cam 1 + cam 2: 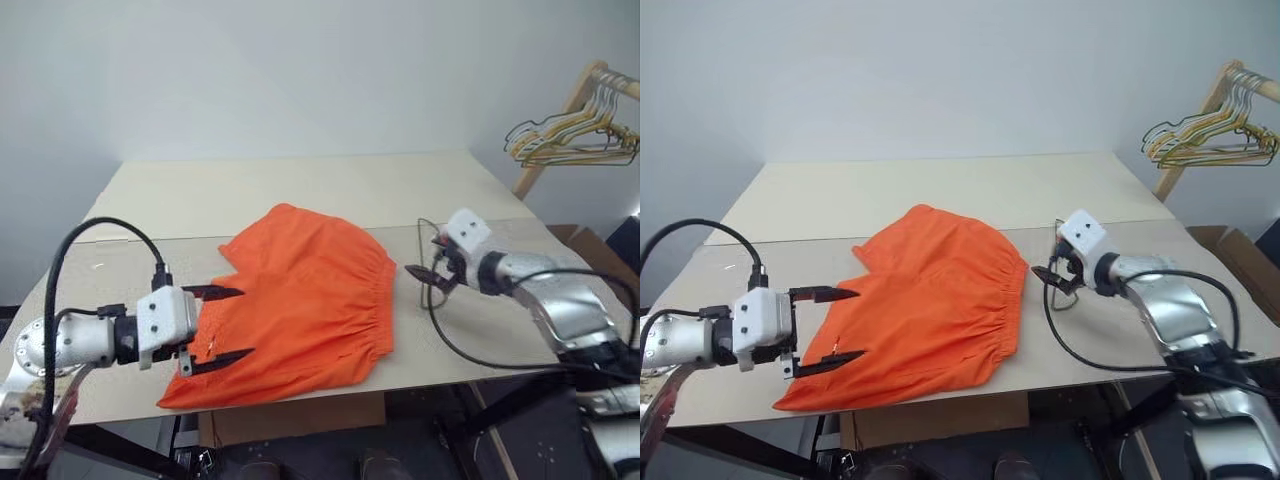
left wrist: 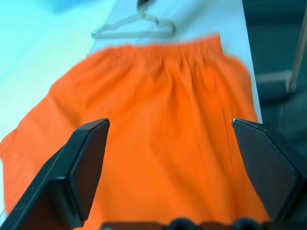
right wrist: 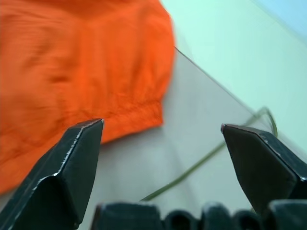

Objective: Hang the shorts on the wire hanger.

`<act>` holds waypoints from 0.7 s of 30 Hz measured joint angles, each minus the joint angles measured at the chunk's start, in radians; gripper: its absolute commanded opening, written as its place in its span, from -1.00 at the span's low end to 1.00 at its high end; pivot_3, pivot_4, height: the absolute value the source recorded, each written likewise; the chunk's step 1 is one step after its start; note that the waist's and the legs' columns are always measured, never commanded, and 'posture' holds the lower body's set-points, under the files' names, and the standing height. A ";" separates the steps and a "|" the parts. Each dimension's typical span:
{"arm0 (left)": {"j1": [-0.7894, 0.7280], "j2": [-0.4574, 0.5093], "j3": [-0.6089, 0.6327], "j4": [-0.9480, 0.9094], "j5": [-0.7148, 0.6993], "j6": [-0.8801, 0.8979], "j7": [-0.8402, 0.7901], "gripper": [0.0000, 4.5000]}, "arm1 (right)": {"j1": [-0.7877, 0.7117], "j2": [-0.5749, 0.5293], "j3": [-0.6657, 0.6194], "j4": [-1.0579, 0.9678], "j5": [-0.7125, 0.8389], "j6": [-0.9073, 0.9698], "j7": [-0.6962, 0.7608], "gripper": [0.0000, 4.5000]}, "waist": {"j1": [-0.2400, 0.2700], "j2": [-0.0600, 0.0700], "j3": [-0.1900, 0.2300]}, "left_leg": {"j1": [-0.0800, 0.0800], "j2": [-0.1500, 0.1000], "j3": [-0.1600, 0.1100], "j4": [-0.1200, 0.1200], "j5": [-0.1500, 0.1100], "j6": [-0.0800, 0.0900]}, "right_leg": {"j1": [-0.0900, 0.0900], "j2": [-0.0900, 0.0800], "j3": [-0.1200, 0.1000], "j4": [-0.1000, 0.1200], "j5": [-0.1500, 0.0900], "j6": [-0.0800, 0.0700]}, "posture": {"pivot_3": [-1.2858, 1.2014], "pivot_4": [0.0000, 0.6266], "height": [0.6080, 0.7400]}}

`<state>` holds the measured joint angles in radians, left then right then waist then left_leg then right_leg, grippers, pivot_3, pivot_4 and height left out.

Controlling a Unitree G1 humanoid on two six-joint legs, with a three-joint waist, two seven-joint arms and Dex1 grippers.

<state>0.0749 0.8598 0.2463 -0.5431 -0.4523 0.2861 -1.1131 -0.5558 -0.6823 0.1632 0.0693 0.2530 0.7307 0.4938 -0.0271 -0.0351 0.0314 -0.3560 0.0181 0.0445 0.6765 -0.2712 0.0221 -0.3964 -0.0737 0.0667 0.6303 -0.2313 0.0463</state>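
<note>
Judging from how things lie, the hanging has not really begun. The shorts (image 1: 300, 305) are spread flat on the counter (image 1: 300, 185), with the gathered waistband turned toward the robot's right side and the leg ends toward its left. No part of the fabric is lifted or threaded over anything.

The wire hanger (image 2: 136, 26) lies flat on the counter just beside the waistband, apart from the fabric as far as I can tell. In the right wrist view its thin wire crosses the bare surface near the edge of the waistband.

The left hand (image 1: 218, 325) hovers over the leg end of the shorts with its two fingers spread wide, and it holds nothing. The right hand (image 1: 428, 272) is above the hanger, near the waistband; its fingers are also wide apart and empty.

What is left is therefore almost the whole task: to take hold of the hanger, to take hold of the shorts, and to bring the fabric over or onto the wire so that it stays there. The bunch of hangers (image 1: 575, 135) on the wooden rack at the far right is untouched and seems not part of this work.
</note>
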 measured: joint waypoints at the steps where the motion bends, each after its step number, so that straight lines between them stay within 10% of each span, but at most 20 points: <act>1: -0.001 0.000 -0.002 -0.004 -0.021 0.012 0.000 0.97 | -0.013 0.045 -0.014 0.034 -0.006 0.045 -0.046 1.00 | -0.004 0.000 0.000 | -0.001 0.000 0.000 0.000 0.000 0.000 | -0.001 0.000 0.000 0.000 0.000 0.000 | -0.01 -1.00 1.00; 21: -0.031 0.012 -0.038 0.008 -0.042 0.010 -0.014 0.97 | -0.199 0.333 -0.113 0.526 -0.096 0.069 -0.221 1.00 | -0.076 0.002 0.000 | -0.013 -0.003 -0.004 0.002 0.000 0.000 | -0.010 -0.001 0.000 -0.002 0.003 0.005 | 0.00 -1.00 1.00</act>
<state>0.0434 0.8718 0.2078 -0.5351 -0.4942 0.2956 -1.1274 -0.7553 -0.3497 0.0504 0.5952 0.1574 0.7999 0.2726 -0.1035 -0.0335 0.0313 -0.3689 0.0154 0.0401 0.6789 -0.2710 0.0220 -0.4062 -0.0746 0.0670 0.6288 -0.2279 0.0513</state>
